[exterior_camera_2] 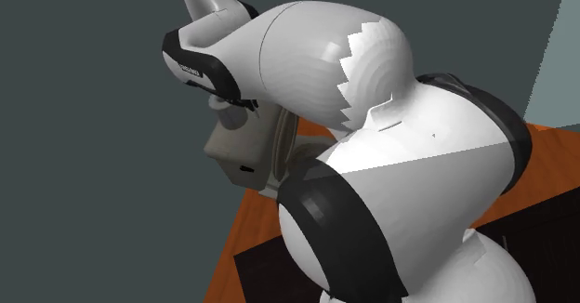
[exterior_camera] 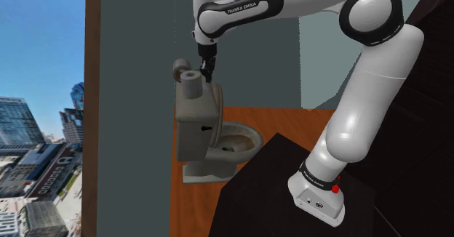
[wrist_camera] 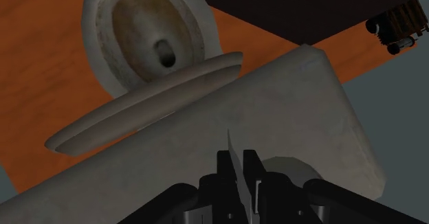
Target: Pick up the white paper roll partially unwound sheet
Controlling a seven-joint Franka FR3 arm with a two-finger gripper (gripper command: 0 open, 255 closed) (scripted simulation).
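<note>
Though drawn grey rather than white, the paper roll (exterior_camera: pixel 191 83) stands upright on top of the toilet tank (exterior_camera: pixel 198 123), its core hole facing up. In the shoulder view the black gripper (exterior_camera: pixel 209 74) hangs straight down at the roll's two o'clock, just beside it. In the wrist view its fingers (wrist_camera: pixel 223 166) are drawn almost together, pinching the thin pale edge of the loose sheet (wrist_camera: pixel 234 143). The toilet bowl (exterior_camera: pixel 239 137) sits at the tank's four o'clock on an orange floor (exterior_camera: pixel 193 206). The dark stand (exterior_camera: pixel 255 199) lies farther out, toward five o'clock.
</note>
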